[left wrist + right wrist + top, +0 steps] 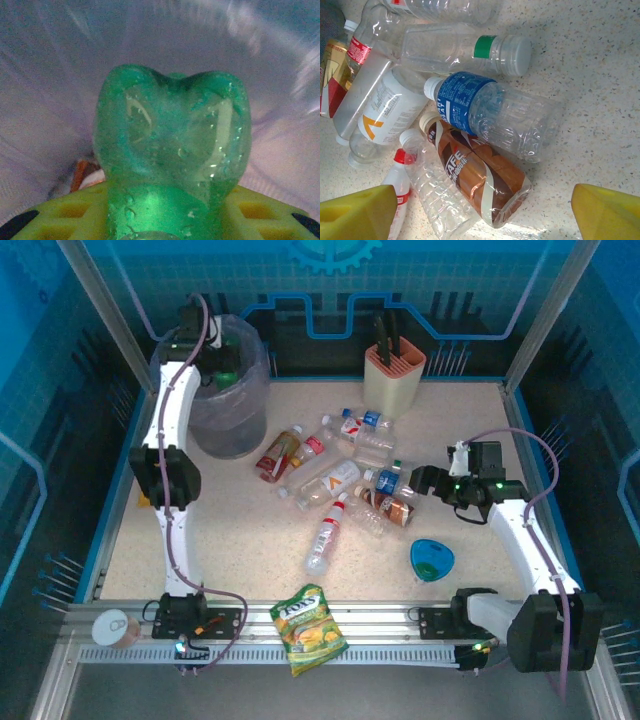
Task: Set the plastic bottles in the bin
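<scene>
My left gripper (222,375) hangs over the mouth of the bin (232,430), shut on a green plastic bottle (170,145). The bottle stands between the yellow fingers (60,215), base pointing down into the crinkled liner (50,100). Several plastic bottles lie in a loose pile at mid-table (340,480). My right gripper (425,483) hovers open at the pile's right edge. In the right wrist view its yellow fingertips (360,212) flank a brown coffee bottle (480,175). A blue-labelled clear bottle (490,110) lies just beyond, and a clear bottle with a green band (465,50) farther off.
A peach knife holder (393,375) stands at the back, right of the bin. A small blue bowl (432,560) sits near my right arm. A yellow-green snack bag (310,628) lies at the front edge, and a round tin can (116,628) at the front left.
</scene>
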Robot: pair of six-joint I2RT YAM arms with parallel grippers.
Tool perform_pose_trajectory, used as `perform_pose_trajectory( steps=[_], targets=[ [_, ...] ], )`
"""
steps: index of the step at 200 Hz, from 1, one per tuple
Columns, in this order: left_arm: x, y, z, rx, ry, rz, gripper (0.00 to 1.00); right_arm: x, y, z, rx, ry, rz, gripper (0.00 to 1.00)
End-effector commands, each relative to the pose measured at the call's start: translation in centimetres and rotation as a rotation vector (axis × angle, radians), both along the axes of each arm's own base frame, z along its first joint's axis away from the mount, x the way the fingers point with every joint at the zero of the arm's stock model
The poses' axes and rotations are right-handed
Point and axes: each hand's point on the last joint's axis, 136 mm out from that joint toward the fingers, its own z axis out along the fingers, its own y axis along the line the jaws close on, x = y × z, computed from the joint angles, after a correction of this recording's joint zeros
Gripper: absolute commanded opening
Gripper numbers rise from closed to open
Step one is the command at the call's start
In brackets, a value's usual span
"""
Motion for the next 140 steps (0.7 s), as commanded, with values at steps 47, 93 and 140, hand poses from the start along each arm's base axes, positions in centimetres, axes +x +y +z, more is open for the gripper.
perform_pose_trajectory(
  steps=[47,93,140],
  targets=[
    [-0.9,-0.7,-2.8,-0.02,0.06,-0.058,0.55,1.5,-1.2,-1.5,-0.153,-0.006,0.062,0.91],
    [-1.4,-0.9,-0.9,-0.007,0.039,-0.079,0.82,2.5,-0.6,-1.5,-0.251,0.012,0.168,0.91],
    [-2.6,-0.8,4.0,0.024,-0.045,-0.097,0.99,2.4,0.8,-1.1,-0.183,0.014,0.175,0.91]
  ],
)
